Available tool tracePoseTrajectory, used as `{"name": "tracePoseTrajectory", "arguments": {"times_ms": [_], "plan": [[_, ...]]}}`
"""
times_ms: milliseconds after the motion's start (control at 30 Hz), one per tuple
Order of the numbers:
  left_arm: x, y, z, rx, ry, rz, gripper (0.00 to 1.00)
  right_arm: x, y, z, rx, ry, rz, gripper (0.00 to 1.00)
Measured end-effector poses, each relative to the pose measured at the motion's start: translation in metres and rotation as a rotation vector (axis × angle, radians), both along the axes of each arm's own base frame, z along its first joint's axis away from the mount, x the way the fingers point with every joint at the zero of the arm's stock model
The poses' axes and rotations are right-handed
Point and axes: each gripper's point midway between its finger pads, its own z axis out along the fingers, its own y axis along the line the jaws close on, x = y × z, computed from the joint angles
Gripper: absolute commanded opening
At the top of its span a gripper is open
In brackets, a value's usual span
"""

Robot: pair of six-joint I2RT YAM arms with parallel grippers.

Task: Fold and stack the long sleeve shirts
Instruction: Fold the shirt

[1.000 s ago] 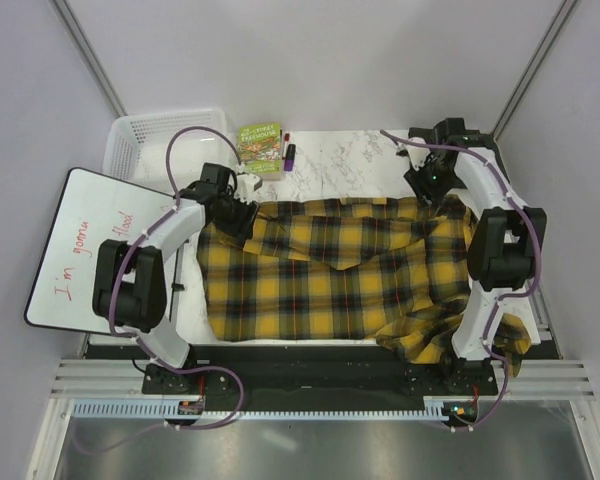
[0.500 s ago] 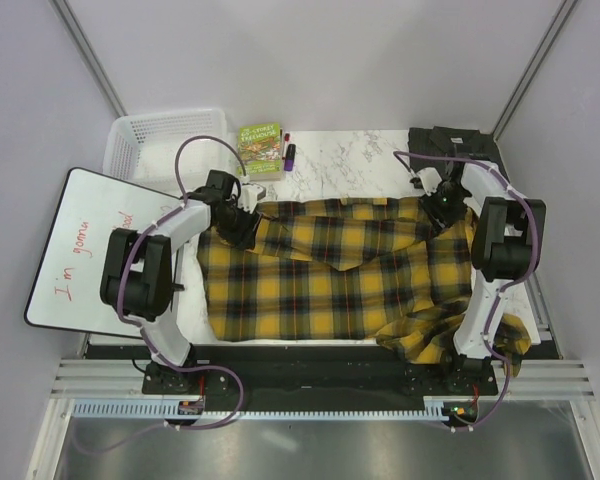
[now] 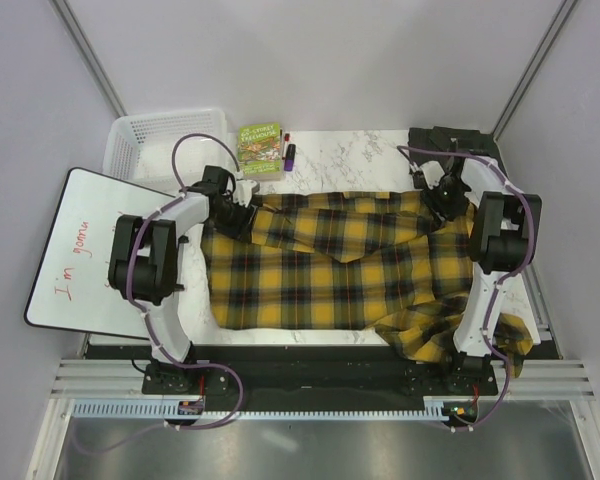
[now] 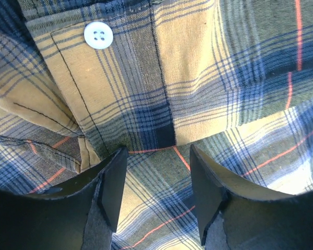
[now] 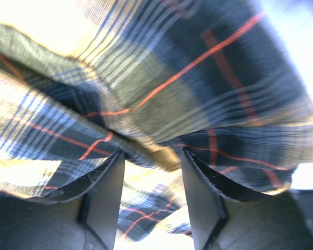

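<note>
The yellow-and-black plaid shirt (image 3: 330, 270) lies spread across the table, its far edge folded over in a flap. My left gripper (image 3: 237, 212) is at the shirt's far left corner. In the left wrist view it (image 4: 157, 156) stands open, with plaid cloth (image 4: 146, 78) and a white button (image 4: 98, 36) lying flat below its fingers. My right gripper (image 3: 442, 200) is at the far right corner. Its jaws (image 5: 152, 156) are apart around a loose fold of plaid (image 5: 198, 67), which is not pinched. The dark charcoal shirt (image 3: 450, 135) lies folded at the back right.
A white basket (image 3: 160, 140) stands at the back left, with a book (image 3: 260, 148) and markers (image 3: 288, 150) beside it. A whiteboard (image 3: 80, 250) lies off the left side. One plaid sleeve (image 3: 450, 335) hangs bunched over the front right corner by the right arm's base.
The right gripper came forward from the dark shirt onto the plaid shirt's far right corner. The left gripper came down slightly. The plaid shirt's near edge drew back a little.
</note>
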Motion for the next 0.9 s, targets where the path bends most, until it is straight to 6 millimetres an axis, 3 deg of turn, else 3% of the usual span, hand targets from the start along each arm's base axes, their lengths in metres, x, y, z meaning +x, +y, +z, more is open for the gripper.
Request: {"name": "tracePoseTrajectory", "arguments": {"times_ms": [133, 233, 333, 433, 500, 567, 633, 700, 833, 900], "plan": [[0.002, -0.002, 0.006, -0.078, 0.008, -0.003, 0.71, 0.025, 0.000, 0.018, 0.001, -0.068, 0.003, 0.75], [-0.016, -0.008, 0.023, -0.147, 0.009, -0.032, 0.76, 0.026, 0.002, 0.045, 0.030, -0.117, 0.032, 0.86], [-0.043, -0.015, 0.066, -0.197, -0.053, -0.103, 0.79, -0.004, 0.007, 0.089, 0.045, -0.159, 0.091, 0.88], [-0.066, -0.021, 0.113, -0.230, -0.175, -0.199, 0.80, -0.055, 0.012, 0.131, 0.033, -0.200, 0.160, 0.87], [-0.084, -0.023, 0.130, -0.238, -0.234, -0.262, 0.80, -0.098, 0.017, 0.145, 0.032, -0.199, 0.204, 0.84], [-0.103, -0.024, 0.129, -0.237, -0.237, -0.313, 0.82, -0.142, 0.022, 0.140, 0.037, -0.152, 0.244, 0.84], [-0.124, -0.025, 0.115, -0.235, -0.194, -0.354, 0.82, -0.186, 0.026, 0.117, 0.059, -0.037, 0.267, 0.83], [-0.146, -0.024, 0.094, -0.229, -0.120, -0.383, 0.84, -0.216, 0.027, 0.094, 0.082, 0.078, 0.276, 0.84], [-0.178, -0.021, 0.074, -0.218, -0.039, -0.427, 0.86, -0.255, 0.023, 0.069, 0.098, 0.227, 0.268, 0.87], [-0.186, -0.021, 0.073, -0.214, -0.045, -0.447, 0.87, -0.259, 0.017, 0.069, 0.089, 0.241, 0.257, 0.87]]}}
